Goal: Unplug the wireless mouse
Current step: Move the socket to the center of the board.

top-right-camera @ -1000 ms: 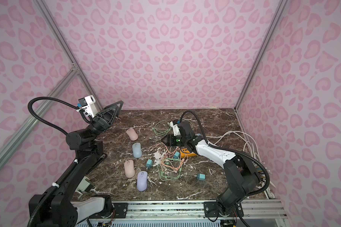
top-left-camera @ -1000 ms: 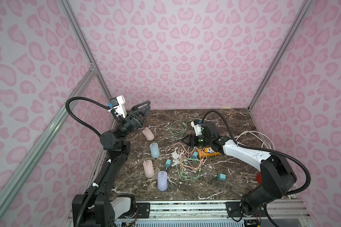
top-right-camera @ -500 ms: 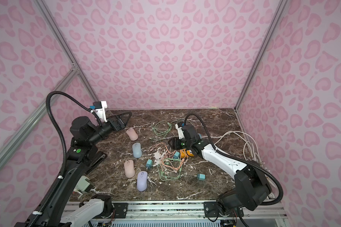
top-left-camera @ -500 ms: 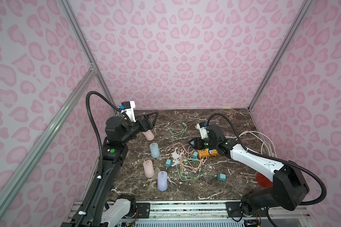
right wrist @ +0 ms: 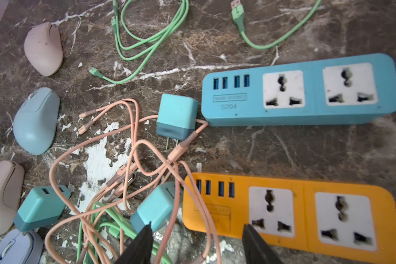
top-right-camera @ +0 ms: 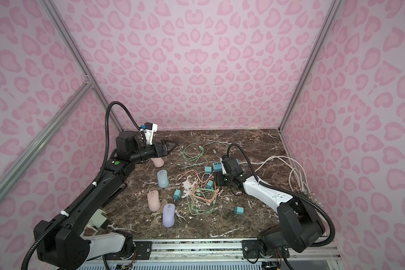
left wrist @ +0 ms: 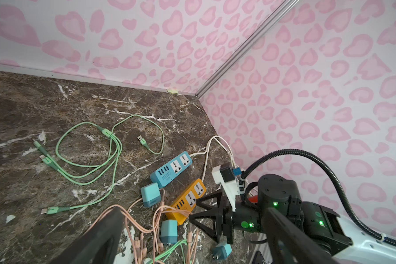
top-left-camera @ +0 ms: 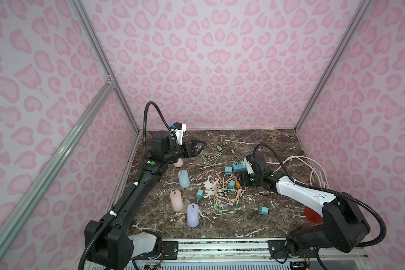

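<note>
Hovering over the orange power strip (right wrist: 304, 205), the right gripper (right wrist: 197, 226) has jaws apart — peach cables (right wrist: 181, 146) tangled beneath. The left gripper (top-left-camera: 199, 147) hangs near a pink mouse (top-left-camera: 178, 163), jaws wide apart.

A pale-blue oval plastic mouse (top-left-camera: 183, 178) lay flat on the dark marbled worktop (top-left-camera: 278, 149), its wheel end pointing toward the far edge. Nearer the front lay a pink oval plastic mouse (top-left-camera: 176, 200) and, just beside it, a lavender oval plastic mouse (top-left-camera: 193, 215). A second pink mouse (top-left-camera: 179, 163) lay farther back, partly hidden. Whether a cable was plugged into any of them could not be told.
</note>
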Robot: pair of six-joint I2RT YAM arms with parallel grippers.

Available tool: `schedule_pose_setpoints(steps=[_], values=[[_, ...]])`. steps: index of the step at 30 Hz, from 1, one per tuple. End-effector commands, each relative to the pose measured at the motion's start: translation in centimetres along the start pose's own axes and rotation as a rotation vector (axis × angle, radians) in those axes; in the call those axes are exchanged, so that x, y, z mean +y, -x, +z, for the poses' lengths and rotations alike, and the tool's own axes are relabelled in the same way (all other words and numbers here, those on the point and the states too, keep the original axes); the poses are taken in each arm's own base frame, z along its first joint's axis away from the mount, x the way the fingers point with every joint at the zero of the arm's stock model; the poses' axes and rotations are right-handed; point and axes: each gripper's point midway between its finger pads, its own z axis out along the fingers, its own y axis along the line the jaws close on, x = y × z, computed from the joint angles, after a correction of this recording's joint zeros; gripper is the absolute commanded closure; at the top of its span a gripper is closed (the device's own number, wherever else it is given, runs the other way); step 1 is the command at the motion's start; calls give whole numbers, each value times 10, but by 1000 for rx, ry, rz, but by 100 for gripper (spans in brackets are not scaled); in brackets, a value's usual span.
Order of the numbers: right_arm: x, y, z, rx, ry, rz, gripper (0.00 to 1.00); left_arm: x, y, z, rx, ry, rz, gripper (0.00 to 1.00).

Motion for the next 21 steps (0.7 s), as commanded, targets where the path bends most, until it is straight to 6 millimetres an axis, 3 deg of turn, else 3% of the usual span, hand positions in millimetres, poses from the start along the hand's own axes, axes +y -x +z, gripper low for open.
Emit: schedule_pose_setpoints(steps=[1, 3, 6, 7, 12, 17, 21], values=[[-14, 11, -10, -33, -34, 31, 43, -5, 2, 9, 10, -64, 32, 1], [-30, 18, -17, -51, -70, 58, 50, -2, -1, 16, 21, -86, -4, 1], [-49, 19, -14, -32, -90, 98, 78, -1, -7, 21, 31, -133, -41, 0], [-52, 18, -11, -20, -90, 104, 83, -1, -8, 22, 36, -138, -51, 0], [-46, 10, 8, 54, -108, 40, 85, -7, -9, 19, 55, -153, -50, 0], [-41, 4, 23, 106, -213, -65, 76, -10, -6, 15, 48, -146, -38, 0], [-45, 5, 27, 111, -308, -118, 74, -11, -8, 13, 53, -147, -38, 0]])
